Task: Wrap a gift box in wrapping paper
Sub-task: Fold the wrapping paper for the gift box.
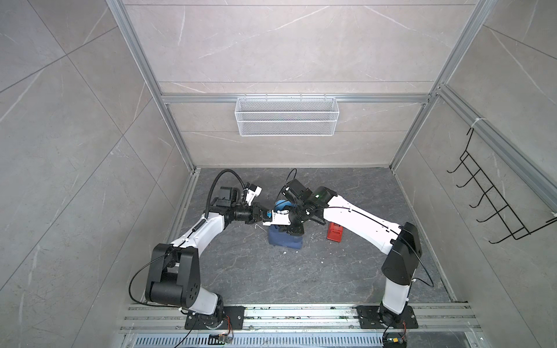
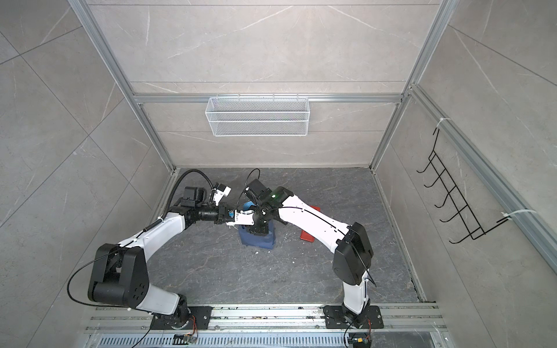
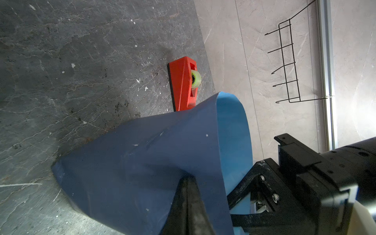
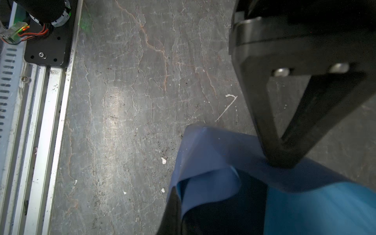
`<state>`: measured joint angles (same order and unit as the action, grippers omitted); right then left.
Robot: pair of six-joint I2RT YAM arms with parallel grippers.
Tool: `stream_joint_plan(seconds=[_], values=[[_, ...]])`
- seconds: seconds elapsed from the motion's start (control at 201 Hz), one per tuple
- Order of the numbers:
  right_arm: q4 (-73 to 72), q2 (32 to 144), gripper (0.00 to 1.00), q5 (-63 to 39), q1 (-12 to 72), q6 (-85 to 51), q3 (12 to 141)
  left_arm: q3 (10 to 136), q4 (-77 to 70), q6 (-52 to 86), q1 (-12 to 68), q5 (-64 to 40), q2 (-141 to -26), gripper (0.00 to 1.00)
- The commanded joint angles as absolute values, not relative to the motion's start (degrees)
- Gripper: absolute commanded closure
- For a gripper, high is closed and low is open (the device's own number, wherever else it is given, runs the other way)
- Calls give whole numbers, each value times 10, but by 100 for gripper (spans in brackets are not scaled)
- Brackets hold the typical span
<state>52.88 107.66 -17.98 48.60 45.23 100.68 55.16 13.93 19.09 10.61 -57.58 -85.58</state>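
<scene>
Left gripper (image 3: 189,195) pinching wrapping paper (image 3: 142,162), right gripper (image 4: 221,183) angled down, clamped

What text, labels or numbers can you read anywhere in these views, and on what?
None readable.
The red tape dispenser: no print shows on it.
The wrapping paper: plain blue, no markings.
Small board by the arm base: too small and blurred to read.
</scene>
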Motion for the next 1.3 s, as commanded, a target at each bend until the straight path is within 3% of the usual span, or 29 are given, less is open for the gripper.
stream_joint_plan(seconds=[0.0, 0.234, 0.443, 0.573, 0.832, 1.3], values=[[523, 1061, 100, -179, 490, 457, 1000, 576, 240, 117, 97, -563, -819, 100], [525, 1062, 100, -176, 490, 463, 1000, 625, 348, 60, 31, -505, -788, 100], [534, 1063, 100, -175, 490, 468, 1017, 560, 183, 164, 68, -600, -811, 100], [549, 1064, 100, -189, 490, 473, 1027, 557, 152, 166, 84, -593, -835, 100], [555, 1066, 72, -187, 490, 471, 1025, 563, 121, 179, 117, -586, -871, 100], [559, 1046, 77, -184, 489, 469, 1007, 575, 130, 170, 150, -550, -914, 100]])
